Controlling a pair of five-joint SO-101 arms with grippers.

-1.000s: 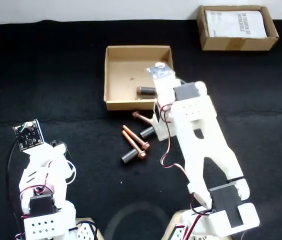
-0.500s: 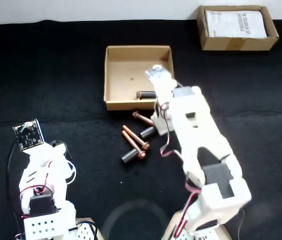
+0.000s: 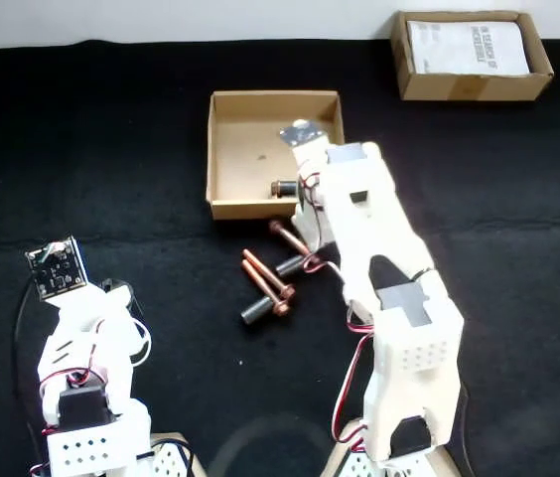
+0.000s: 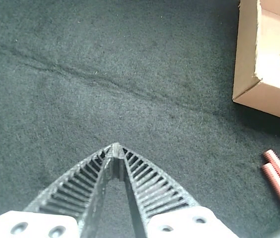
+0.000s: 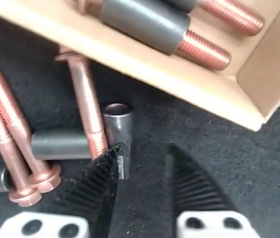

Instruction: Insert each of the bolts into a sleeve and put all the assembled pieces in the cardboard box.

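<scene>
Clock centred on the loose parts, high view, 12 o'clock away from the arm bases.

Tool state: right gripper (image 5: 145,148) has its jaws apart with nothing between them. It hangs over the black mat (image 3: 111,149) at the 2 o'clock edge of the cluster, above a short sleeve (image 5: 117,124) lying just beside the threaded end of a loose bolt (image 5: 86,94). The left gripper (image 4: 114,148) is pressed closed and empty, toward 9 o'clock, well apart from the parts.

Task's things: the cardboard box (image 3: 250,139) is at 12 o'clock. An assembled piece (image 5: 145,22) lies against its near wall, with a second piece (image 5: 229,15) beside it. Two more bolts (image 3: 265,276) lie side by side at centre. Another sleeve (image 3: 255,310) sits by their heads at 6 o'clock, and a third sleeve (image 5: 60,144) lies near.

Risk (judgement): closing here may pinch bolt and sleeve together, or roll the sleeve away. Cause: one fingertip sits over the sleeve's end, not astride it.

Surroundings: a second box (image 3: 459,87) holding a paper (image 3: 469,45) stands between 1 and 2 o'clock, well apart. In the way are the neighbouring bolt, which crowds the sleeve, and the box's near wall close behind it.
</scene>
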